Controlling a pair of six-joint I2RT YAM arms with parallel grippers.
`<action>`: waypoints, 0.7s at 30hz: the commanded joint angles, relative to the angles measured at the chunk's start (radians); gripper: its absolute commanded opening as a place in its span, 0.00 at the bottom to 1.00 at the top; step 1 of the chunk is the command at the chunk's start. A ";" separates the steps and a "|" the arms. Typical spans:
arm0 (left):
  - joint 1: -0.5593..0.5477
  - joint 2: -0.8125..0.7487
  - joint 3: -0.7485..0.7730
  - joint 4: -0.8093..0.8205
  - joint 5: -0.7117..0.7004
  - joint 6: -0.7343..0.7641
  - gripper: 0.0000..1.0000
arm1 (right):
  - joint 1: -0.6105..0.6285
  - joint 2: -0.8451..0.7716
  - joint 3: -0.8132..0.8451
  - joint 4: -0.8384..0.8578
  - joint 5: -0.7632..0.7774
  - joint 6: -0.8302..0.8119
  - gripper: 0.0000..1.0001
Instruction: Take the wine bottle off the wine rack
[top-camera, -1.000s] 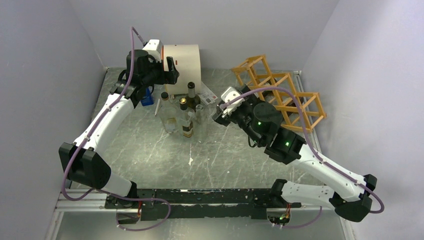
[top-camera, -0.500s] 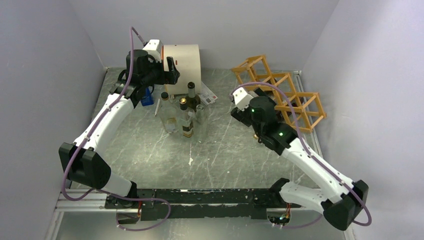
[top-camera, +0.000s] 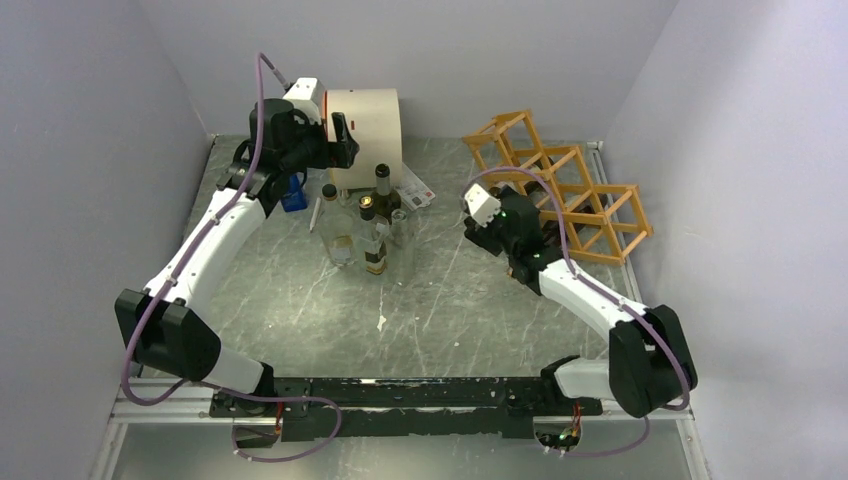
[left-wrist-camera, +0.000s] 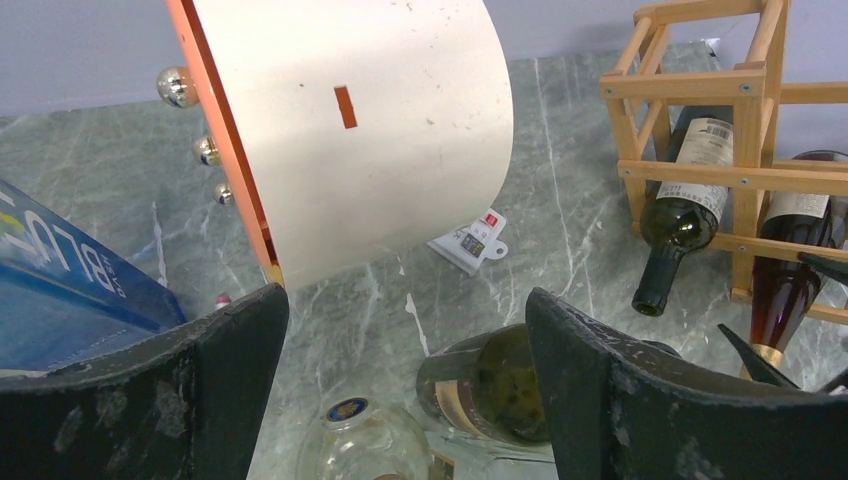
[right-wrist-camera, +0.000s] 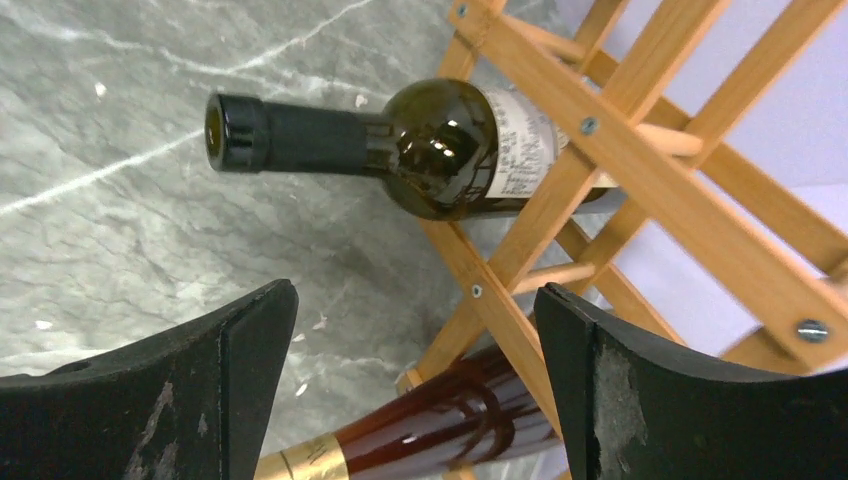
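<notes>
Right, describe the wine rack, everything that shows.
The wine rack is a light orange-brown lattice of thin wooden sticks, screwed at the joints, forming open square cells in stepped tiers. It stands on the grey marbled table at the far right, near the wall. Two bottles lie in its lower cells, necks sticking out: a dark green bottle with a pale label and a reddish-brown bottle with a gold band. The open right gripper hangs before it, not touching.
</notes>
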 joint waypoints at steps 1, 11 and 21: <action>0.010 -0.039 0.018 0.022 0.006 0.001 0.92 | -0.074 0.003 -0.132 0.379 -0.272 -0.152 0.93; 0.009 -0.042 0.023 0.020 0.017 -0.004 0.92 | -0.136 0.171 -0.147 0.464 -0.394 -0.485 0.92; 0.011 -0.036 0.022 0.022 0.027 -0.007 0.92 | -0.123 0.312 -0.080 0.527 -0.364 -0.679 0.89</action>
